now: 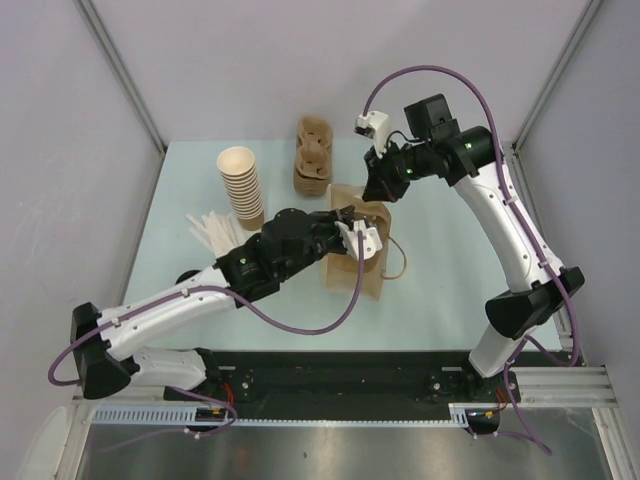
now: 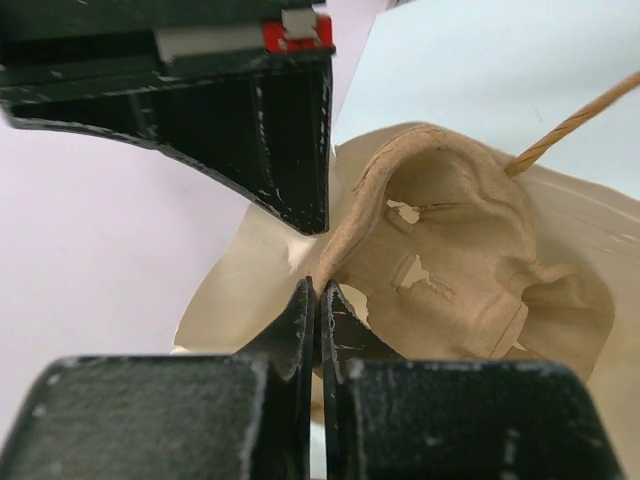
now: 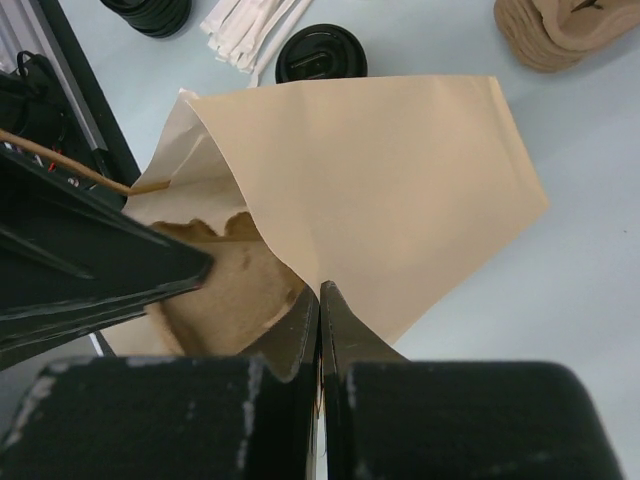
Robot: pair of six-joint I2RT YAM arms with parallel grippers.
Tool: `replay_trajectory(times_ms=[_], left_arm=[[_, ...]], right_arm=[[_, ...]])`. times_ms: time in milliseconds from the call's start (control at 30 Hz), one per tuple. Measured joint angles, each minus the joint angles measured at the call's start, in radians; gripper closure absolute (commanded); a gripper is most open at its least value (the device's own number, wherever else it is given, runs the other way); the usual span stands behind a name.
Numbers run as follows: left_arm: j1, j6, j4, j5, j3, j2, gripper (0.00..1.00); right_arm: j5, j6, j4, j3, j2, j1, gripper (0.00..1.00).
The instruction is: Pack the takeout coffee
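My left pincer (image 2: 318, 290) is clamped on the brown pulp cup carrier (image 2: 450, 260) in the tan paper bag (image 3: 400, 170), and my right pincer (image 3: 320, 298) is pinching its rim. The black-lidded takeout coffee (image 3: 320, 55), upper centre, isn't packed yet.

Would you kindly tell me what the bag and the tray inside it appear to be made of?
The bag: thin tan kraft paper, matte, judging by its crisp folds and flat panels; its handle looks like twisted paper cord. The tray: moulded paper pulp, probably, given the rough, fibrous matte surface and ragged torn holes.
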Motion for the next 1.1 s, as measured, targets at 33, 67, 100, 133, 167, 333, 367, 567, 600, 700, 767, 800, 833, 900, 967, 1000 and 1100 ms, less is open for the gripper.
replay_trajectory(times_ms=[33, 67, 100, 133, 167, 333, 367, 567, 600, 700, 767, 800, 833, 900, 967, 1000, 1100], left_arm=[[0.000, 0.011, 0.008, -0.009, -0.005, 0.010, 1.00], [0.001, 0.016, 0.016, -0.014, -0.005, 0.021, 1.00], [0.002, 0.023, 0.025, -0.020, -0.005, 0.032, 1.00], [0.005, 0.031, 0.034, -0.028, -0.006, 0.045, 1.00], [0.010, 0.037, 0.042, -0.034, -0.006, 0.057, 1.00], [0.042, 0.065, 0.055, -0.035, -0.006, 0.101, 1.00], [0.050, 0.068, 0.056, -0.034, -0.005, 0.106, 1.00], [0.130, 0.062, 0.055, 0.011, 0.010, 0.164, 1.00], [0.146, 0.057, 0.047, 0.027, 0.017, 0.177, 1.00], [0.186, 0.045, 0.020, 0.076, 0.045, 0.215, 1.00], [0.203, 0.036, -0.002, 0.095, 0.072, 0.241, 1.00], [0.211, 0.031, -0.014, 0.101, 0.090, 0.257, 1.00], [0.216, 0.029, -0.020, 0.106, 0.108, 0.274, 1.00], [0.224, 0.021, -0.035, 0.116, 0.137, 0.301, 0.98], [0.232, 0.012, -0.057, 0.124, 0.164, 0.324, 0.86], [0.235, 0.003, -0.077, 0.127, 0.184, 0.338, 0.80], [0.242, -0.013, -0.123, 0.137, 0.234, 0.367, 0.60]], right_arm=[[-0.002, 0.000, 0.000, -0.002, 0.000, 0.000, 1.00], [-0.003, 0.000, 0.000, -0.003, 0.000, 0.000, 1.00], [-0.003, 0.000, 0.000, -0.004, 0.000, -0.001, 1.00], [-0.004, 0.000, 0.000, -0.004, 0.002, -0.003, 1.00], [-0.004, 0.000, 0.002, -0.004, 0.003, -0.006, 1.00], [-0.005, 0.003, 0.018, 0.011, 0.032, -0.034, 1.00], [-0.006, 0.004, 0.020, 0.018, 0.043, -0.037, 1.00], [-0.016, 0.007, 0.039, 0.060, 0.101, -0.053, 1.00], [-0.019, 0.007, 0.040, 0.064, 0.107, -0.053, 1.00], [-0.025, 0.000, 0.046, 0.074, 0.118, -0.056, 1.00], [-0.029, -0.005, 0.047, 0.082, 0.126, -0.059, 1.00], [-0.031, -0.009, 0.048, 0.086, 0.131, -0.061, 1.00], [-0.031, -0.011, 0.049, 0.088, 0.134, -0.062, 1.00], [-0.033, -0.018, 0.051, 0.092, 0.142, -0.067, 1.00], [-0.035, -0.024, 0.052, 0.092, 0.145, -0.072, 1.00], [-0.035, -0.027, 0.052, 0.093, 0.147, -0.076, 1.00], [-0.043, -0.038, 0.052, 0.095, 0.148, -0.086, 1.00]])
